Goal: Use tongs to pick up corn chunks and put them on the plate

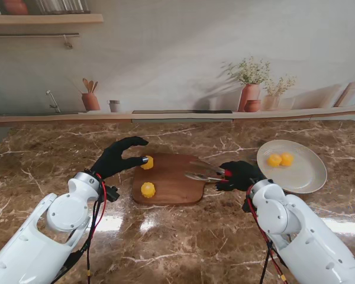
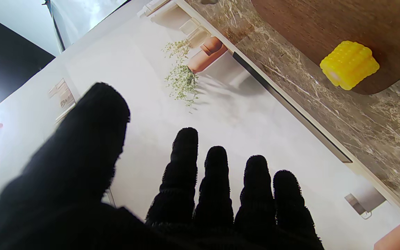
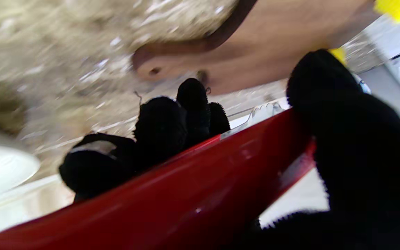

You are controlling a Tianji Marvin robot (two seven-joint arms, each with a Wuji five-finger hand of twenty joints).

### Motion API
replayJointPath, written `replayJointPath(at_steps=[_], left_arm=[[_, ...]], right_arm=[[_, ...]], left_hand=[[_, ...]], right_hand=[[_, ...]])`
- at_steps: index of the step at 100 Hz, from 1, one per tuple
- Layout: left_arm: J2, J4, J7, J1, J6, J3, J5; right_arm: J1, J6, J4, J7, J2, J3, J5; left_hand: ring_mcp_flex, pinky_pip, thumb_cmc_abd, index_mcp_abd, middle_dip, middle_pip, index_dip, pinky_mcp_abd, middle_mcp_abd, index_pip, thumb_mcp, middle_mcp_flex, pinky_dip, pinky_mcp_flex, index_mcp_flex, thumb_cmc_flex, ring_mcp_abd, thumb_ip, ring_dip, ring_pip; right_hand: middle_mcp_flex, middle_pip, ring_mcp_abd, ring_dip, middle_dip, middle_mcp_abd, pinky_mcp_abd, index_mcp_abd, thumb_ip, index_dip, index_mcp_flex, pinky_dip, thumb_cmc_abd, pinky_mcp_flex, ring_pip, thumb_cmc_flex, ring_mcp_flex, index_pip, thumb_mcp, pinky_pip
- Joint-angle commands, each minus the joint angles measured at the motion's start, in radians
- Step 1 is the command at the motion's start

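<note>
Two yellow corn chunks lie on the wooden cutting board (image 1: 171, 183): one at its far left corner (image 1: 147, 163), also in the left wrist view (image 2: 349, 64), and one nearer to me (image 1: 148, 190). Two more corn chunks (image 1: 280, 159) sit on the white plate (image 1: 305, 177) at the right. My right hand (image 1: 239, 175) is shut on the red-handled tongs (image 1: 206, 172), whose metal tips reach over the board's right part with nothing between them. My left hand (image 1: 118, 156) hovers open at the board's left edge, fingers spread close to the far chunk.
A ledge runs along the table's far edge with terracotta pots (image 1: 249, 96), a utensil jar (image 1: 90, 100) and a small cup (image 1: 114, 106). The marble table top (image 1: 183, 236) stretches wide in front of the board.
</note>
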Motion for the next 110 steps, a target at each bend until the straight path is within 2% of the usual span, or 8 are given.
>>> replayJointPath(at_steps=[1, 14, 25, 47, 59, 78, 110], left_arm=[[0.002, -0.002, -0.003, 0.001, -0.005, 0.003, -0.001], [0.003, -0.002, -0.008, 0.0, -0.009, 0.001, -0.001], [0.004, -0.004, -0.009, 0.001, -0.011, 0.0, 0.001], [0.005, -0.001, -0.01, 0.001, -0.022, -0.004, 0.007], [0.006, -0.004, -0.011, 0.005, -0.024, -0.007, 0.009], [0.006, -0.01, -0.005, 0.011, -0.03, -0.011, 0.014], [0.007, -0.021, 0.0, 0.028, -0.036, -0.025, 0.025]], right_arm=[[0.013, -0.026, 0.022, 0.027, -0.021, -0.035, 0.01], [0.044, -0.046, 0.052, 0.0, -0.023, -0.107, -0.014], [0.067, -0.057, 0.073, -0.037, -0.021, -0.16, -0.087], [0.104, -0.029, 0.087, -0.057, -0.021, -0.243, -0.134], [0.124, -0.01, 0.087, -0.051, -0.023, -0.28, -0.131], [0.171, 0.064, 0.098, -0.069, -0.029, -0.353, -0.168], [0.246, 0.122, 0.142, -0.068, -0.046, -0.46, -0.125]], left_hand=[[-0.039, -0.032, 0.022, 0.004, -0.013, -0.014, -0.001, -0.059, -0.03, -0.02, -0.034, -0.028, 0.015, -0.013, 0.006, -0.013, -0.054, 0.027, -0.013, -0.037], [-0.039, -0.033, 0.021, 0.004, -0.013, -0.014, -0.001, -0.058, -0.032, -0.02, -0.033, -0.027, 0.016, -0.013, 0.006, -0.014, -0.053, 0.027, -0.013, -0.037], [-0.039, -0.033, 0.022, 0.005, -0.013, -0.014, -0.002, -0.058, -0.029, -0.021, -0.032, -0.027, 0.016, -0.013, 0.006, -0.013, -0.053, 0.027, -0.013, -0.037], [-0.039, -0.033, 0.023, 0.004, -0.012, -0.014, -0.002, -0.059, -0.03, -0.021, -0.034, -0.027, 0.017, -0.013, 0.006, -0.014, -0.054, 0.027, -0.013, -0.037], [-0.039, -0.033, 0.023, 0.004, -0.012, -0.014, -0.001, -0.059, -0.029, -0.021, -0.034, -0.027, 0.017, -0.013, 0.007, -0.014, -0.054, 0.027, -0.013, -0.037], [-0.039, -0.035, 0.02, 0.004, -0.012, -0.014, -0.001, -0.06, -0.03, -0.02, -0.034, -0.026, 0.017, -0.013, 0.007, -0.012, -0.055, 0.027, -0.014, -0.037], [-0.038, -0.037, 0.02, 0.003, -0.012, -0.013, -0.001, -0.06, -0.029, -0.019, -0.032, -0.025, 0.017, -0.013, 0.008, -0.013, -0.055, 0.027, -0.014, -0.037]], right_hand=[[0.002, 0.002, -0.038, 0.017, -0.015, -0.036, -0.14, -0.003, 0.059, 0.013, -0.007, 0.003, 0.058, 0.029, 0.035, 0.008, 0.009, -0.012, 0.047, 0.167], [-0.011, 0.005, -0.044, 0.019, -0.018, -0.038, -0.144, 0.004, 0.061, 0.014, -0.021, 0.003, 0.053, 0.025, 0.034, 0.012, 0.002, -0.019, 0.023, 0.163], [-0.022, 0.013, -0.053, 0.025, -0.019, -0.042, -0.162, 0.009, 0.067, 0.017, -0.031, 0.005, 0.058, 0.027, 0.038, 0.014, 0.0, -0.026, -0.012, 0.159], [-0.025, 0.022, -0.058, 0.03, -0.018, -0.042, -0.17, 0.011, 0.076, 0.022, -0.031, 0.009, 0.084, 0.04, 0.049, 0.013, 0.006, -0.028, -0.063, 0.162], [-0.033, 0.022, -0.059, 0.031, -0.019, -0.041, -0.175, 0.018, 0.087, 0.022, -0.039, 0.012, 0.097, 0.043, 0.051, 0.014, 0.004, -0.035, -0.102, 0.162], [-0.061, 0.019, -0.074, 0.034, -0.018, -0.042, -0.201, 0.026, 0.1, 0.022, -0.067, 0.018, 0.1, 0.049, 0.053, -0.003, -0.003, -0.05, -0.161, 0.167], [-0.086, 0.027, -0.084, 0.038, -0.012, -0.047, -0.221, 0.018, 0.107, 0.026, -0.083, 0.026, 0.1, 0.054, 0.06, -0.018, -0.007, -0.057, -0.192, 0.171]])
